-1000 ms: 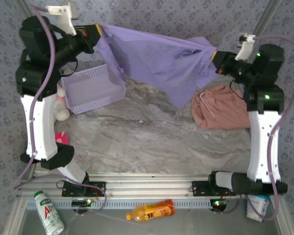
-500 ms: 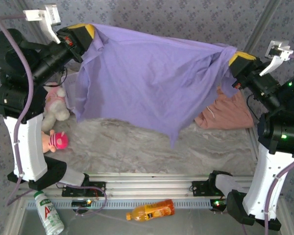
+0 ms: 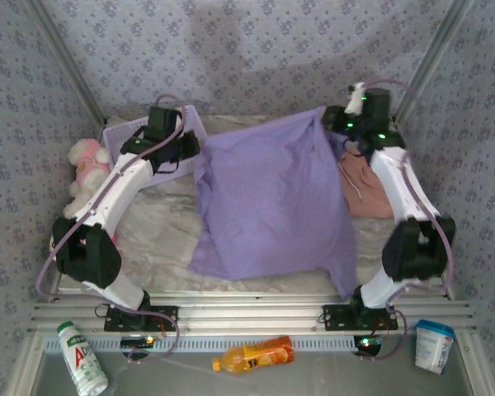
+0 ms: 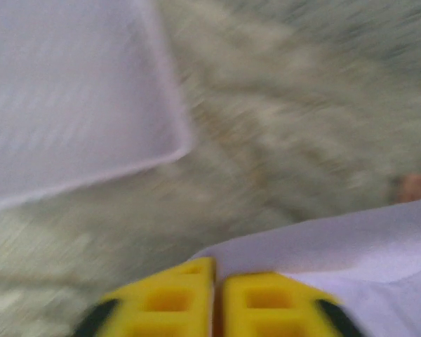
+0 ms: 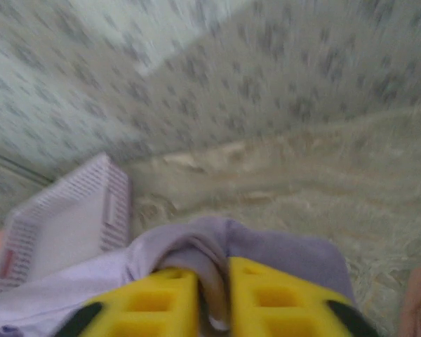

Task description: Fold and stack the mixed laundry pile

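The lavender-purple T-shirt point(image 3: 272, 206) hangs from both grippers over the middle of the marble table point(image 3: 157, 227), with its lower right corner reaching the front rail. My left gripper point(image 3: 194, 148) is raised at its far left corner. In the left wrist view the yellow jaws point(image 4: 215, 270) stand nearly together with the shirt's edge point(image 4: 337, 239) at their tips. My right gripper point(image 3: 334, 124) is at the far right corner. The right wrist view shows it point(image 5: 212, 270) slightly open around a fold of the purple cloth point(image 5: 281, 253). The salmon-pink garment point(image 3: 361, 194) lies crumpled to the right, partly behind the right arm.
A lavender mesh basket point(image 3: 120, 130) stands at the back left under the left arm, also seen as a basket point(image 4: 70, 91) from the left wrist. A pink-and-white plush toy point(image 3: 84, 161) leans by the left wall. Two bottles point(image 3: 81, 363) and a cup point(image 3: 433, 345) lie below the front rail.
Both arms swung forward and down from holding the T-shirt high and stretched in the air. The shirt now hangs down onto the table, and both grippers are still raised at its far corners.
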You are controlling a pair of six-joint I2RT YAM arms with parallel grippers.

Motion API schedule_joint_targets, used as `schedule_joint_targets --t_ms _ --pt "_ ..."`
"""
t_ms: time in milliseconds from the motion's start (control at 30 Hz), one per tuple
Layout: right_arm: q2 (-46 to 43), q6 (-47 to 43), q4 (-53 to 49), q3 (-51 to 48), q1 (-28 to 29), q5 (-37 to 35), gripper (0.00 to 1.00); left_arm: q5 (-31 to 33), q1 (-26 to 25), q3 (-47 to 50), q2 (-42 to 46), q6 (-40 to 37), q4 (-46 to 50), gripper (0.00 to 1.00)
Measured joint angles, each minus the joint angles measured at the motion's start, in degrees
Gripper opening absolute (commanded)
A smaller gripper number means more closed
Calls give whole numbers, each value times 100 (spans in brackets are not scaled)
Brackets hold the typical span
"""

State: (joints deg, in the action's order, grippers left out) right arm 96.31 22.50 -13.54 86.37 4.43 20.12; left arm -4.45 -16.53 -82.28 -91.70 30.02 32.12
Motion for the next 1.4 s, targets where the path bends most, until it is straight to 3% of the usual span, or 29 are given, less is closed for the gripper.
schedule_joint_targets --t_ms 33,133,233,367,533,667,767,867,900,1067,1267,1400 --pt "341 9 -72 157 79 2 73 133 94 72 -59 31 133 100" --pt "1329 2 -173 752 177 24 85 643 389 118 -214 76 562 100" --pt "1526 15 -332 807 177 -7 85 885 470 256 -131 68 719 100" --pt "1252 -11 -426 704 173 -136 84 595 376 643 227 59 686 97" --pt "400 -160 -686 -44 190 -420 81 -48 -94 1231 643 227 260 73" --pt "-245 -249 -1182 -684 201 -710 80 -533 -671 1685 496 472 -273 39" --pt "-603 -267 -1543 -1172 201 -914 79 -763 -1001 1864 37 656 -680 36" --pt "-820 -267 -1816 -1617 188 -1104 78 -822 -1189 1937 -525 872 -931 16" --pt "-879 -267 -1847 -1786 173 -1145 78 -800 -1202 1956 -699 911 -962 13" --pt "-1043 -201 -2020 -2439 -111 -1180 73 -492 -940 2258 -981 1043 -807 12" --pt "-1152 -146 -1989 -2658 -131 -1272 57 31 -382 2918 -409 975 -535 8" --pt "-1132 -133 -1902 -2765 179 -1394 53 400 232 3158 -105 813 -160 17"
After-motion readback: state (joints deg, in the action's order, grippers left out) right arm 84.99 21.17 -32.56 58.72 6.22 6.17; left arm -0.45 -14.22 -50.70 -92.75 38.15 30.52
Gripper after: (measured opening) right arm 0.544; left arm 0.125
